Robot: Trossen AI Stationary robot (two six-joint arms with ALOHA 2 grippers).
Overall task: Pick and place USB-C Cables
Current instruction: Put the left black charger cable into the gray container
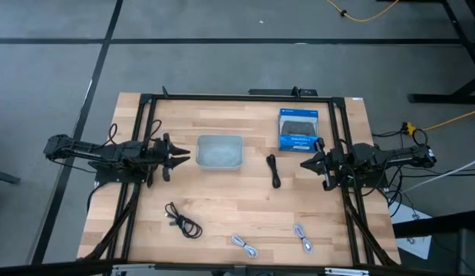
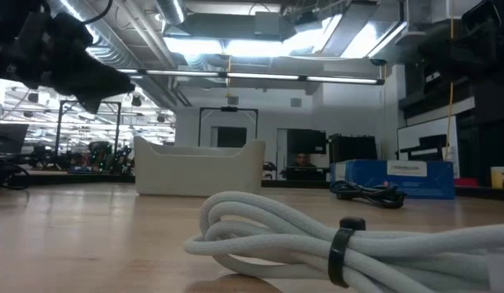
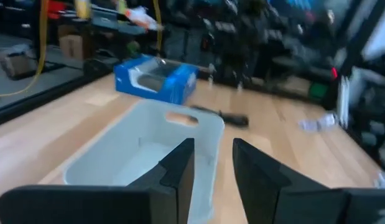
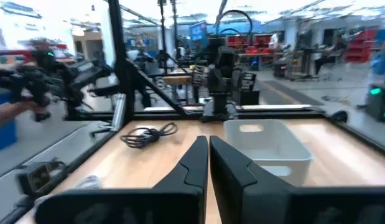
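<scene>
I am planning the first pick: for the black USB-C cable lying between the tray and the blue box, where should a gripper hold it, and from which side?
Probably from straight above, at the middle of the black USB-C cable. It lies flat as a narrow bundle, so fingers can straddle its short width. The right gripper is nearest.

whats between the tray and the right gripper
In the high view, one black cable lies on the wood between the grey tray and the right gripper. It touches neither. Otherwise that stretch is bare.
</scene>
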